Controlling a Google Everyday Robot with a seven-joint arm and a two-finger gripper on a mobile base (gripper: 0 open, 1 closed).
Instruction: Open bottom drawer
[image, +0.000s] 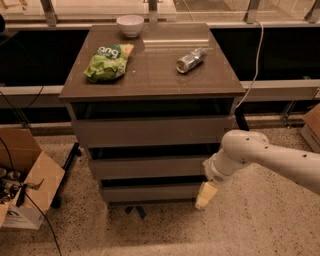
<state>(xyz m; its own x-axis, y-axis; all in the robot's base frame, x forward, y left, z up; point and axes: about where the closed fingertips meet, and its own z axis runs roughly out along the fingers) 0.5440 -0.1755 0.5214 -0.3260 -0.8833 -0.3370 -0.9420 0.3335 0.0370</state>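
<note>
The grey-brown cabinet has three handleless drawers. The bottom drawer (150, 192) is the lowest, smallest panel, just above the floor, with a dark gap above it. My white arm comes in from the right. My gripper (206, 195) hangs down at the right end of the bottom drawer's front, its pale yellowish tip close to the drawer's right corner. I cannot tell whether it touches the drawer.
On the cabinet top (150, 75) lie a green chip bag (107, 62), a tipped can (190, 60) and a white bowl (130, 24). An open cardboard box (27, 187) stands on the floor at left. A white cable (257, 55) hangs at right. Speckled floor lies in front.
</note>
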